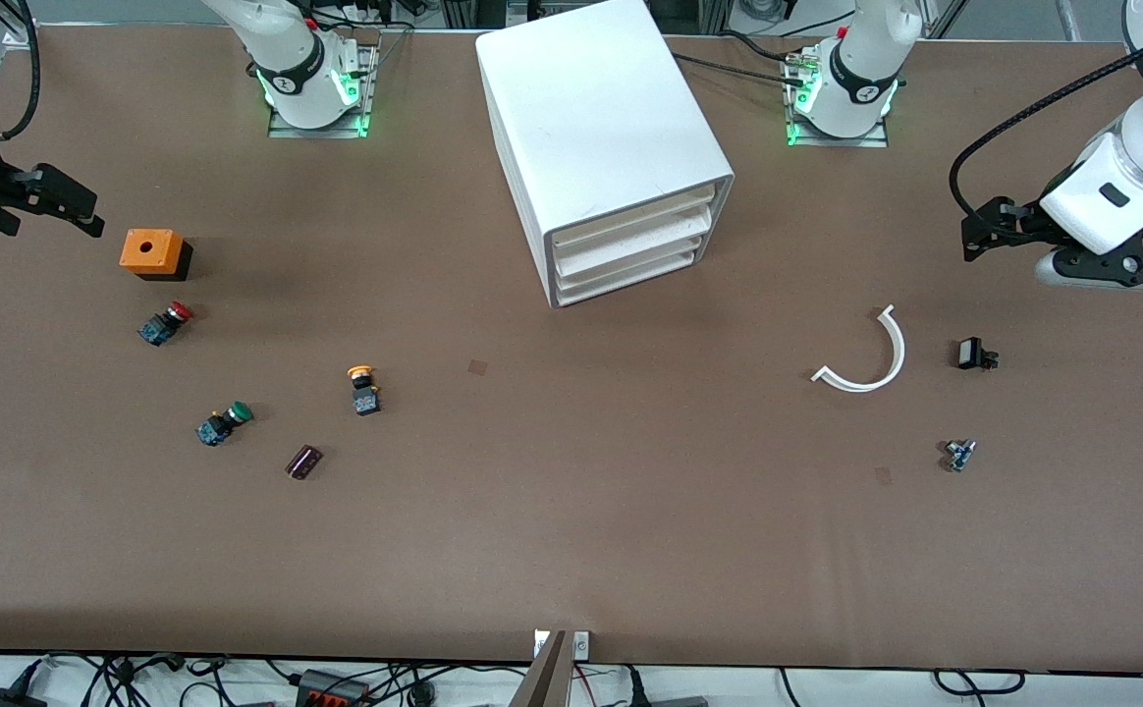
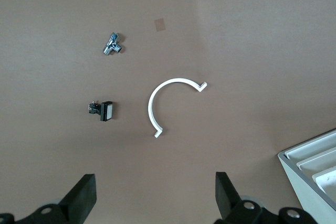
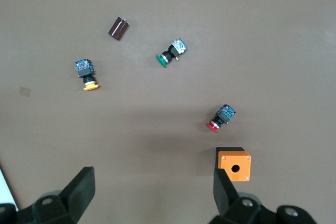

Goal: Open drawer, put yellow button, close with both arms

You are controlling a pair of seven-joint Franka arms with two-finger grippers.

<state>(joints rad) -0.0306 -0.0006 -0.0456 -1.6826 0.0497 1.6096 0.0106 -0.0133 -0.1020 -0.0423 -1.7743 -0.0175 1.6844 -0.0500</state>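
Note:
The white cabinet stands at the middle of the table near the bases. Its top drawer is shut, like the two below it; a corner of the cabinet shows in the left wrist view. The yellow button lies on the table toward the right arm's end, nearer the front camera than the cabinet, and also shows in the right wrist view. My right gripper hangs open and empty beside the orange box. My left gripper hangs open and empty over the left arm's end.
An orange box, a red button, a green button and a dark cylinder lie around the yellow button. A white arc, a black part and a metal fitting lie below the left gripper.

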